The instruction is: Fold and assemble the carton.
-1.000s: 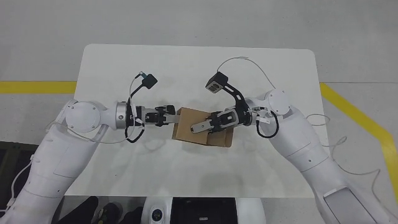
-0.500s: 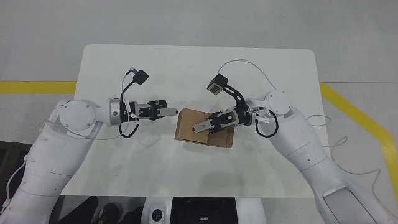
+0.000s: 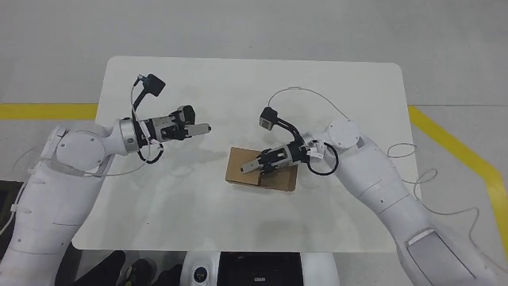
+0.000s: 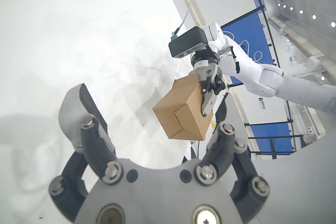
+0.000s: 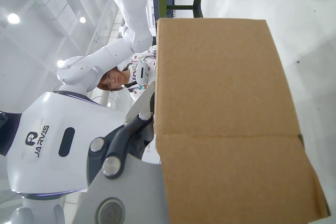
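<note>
Carton hogs my right wrist view. I only get one finger flat against its side, and the other is hidden behind the cardboard. From above, my right gripper is clamped on the carton from its right, with one finger lying across the top. My left gripper hangs left of the carton, well apart, jaws spread wide and holding nothing. The carton is roughly over the table's middle — clear tabletop lies behind it and in front of it.

Left gripper gapes over the table; beyond, right gripper clamps the carton.
</note>
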`<state>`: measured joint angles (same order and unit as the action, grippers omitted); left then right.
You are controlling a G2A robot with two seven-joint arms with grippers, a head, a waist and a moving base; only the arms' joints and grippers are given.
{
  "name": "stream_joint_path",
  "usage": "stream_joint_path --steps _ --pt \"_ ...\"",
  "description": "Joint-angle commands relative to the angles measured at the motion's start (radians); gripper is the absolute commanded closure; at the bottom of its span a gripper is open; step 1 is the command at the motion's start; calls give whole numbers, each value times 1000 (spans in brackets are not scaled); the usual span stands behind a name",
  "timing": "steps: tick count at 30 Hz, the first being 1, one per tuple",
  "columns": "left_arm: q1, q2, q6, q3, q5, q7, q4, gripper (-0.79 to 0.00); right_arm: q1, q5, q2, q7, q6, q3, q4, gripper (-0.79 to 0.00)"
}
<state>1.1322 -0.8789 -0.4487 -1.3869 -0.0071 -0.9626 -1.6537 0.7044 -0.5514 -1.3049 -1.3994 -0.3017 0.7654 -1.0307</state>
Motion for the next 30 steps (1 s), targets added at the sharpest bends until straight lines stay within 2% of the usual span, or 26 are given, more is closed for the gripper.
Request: stream_joint_path --steps 1,8,13,14,16,17,18,19,20,25,30 --pt "7 2 -28 -7 31 16 -3 -785 -14 10 -11 12 -6 -19 27 0" --pt "46 10 -127 -46 168 81 -12 -785 -95 27 -63 24 -52 -89 161 0" --pt "75 17 -162 -80 216 104 -14 -785 -158 34 -105 14 -90 -132 272 -12" --pt "80 18 -170 -85 226 106 -14 -785 -170 34 -114 12 -97 -139 294 -71" --pt "89 21 -188 -93 244 111 -17 -785 -189 25 -131 10 -112 -150 334 -271" --pt "93 21 -193 -95 248 112 -18 -785 -196 24 -136 7 -116 -153 347 -296" --pt "95 22 -200 -98 254 114 -19 -785 -203 20 -141 8 -120 -155 361 -391" --pt "98 23 -209 -101 261 117 -21 -785 -212 16 -149 8 -127 -157 378 -745" --pt "101 24 -219 -103 266 123 -22 -785 -220 15 -155 12 -131 -159 394 -785" --pt "105 27 -284 -111 321 155 -30 -785 -246 5 -167 24 -143 -154 441 -785" --pt "101 28 -389 -110 430 223 -33 -785 -254 -2 -150 11 -131 -124 427 -785"
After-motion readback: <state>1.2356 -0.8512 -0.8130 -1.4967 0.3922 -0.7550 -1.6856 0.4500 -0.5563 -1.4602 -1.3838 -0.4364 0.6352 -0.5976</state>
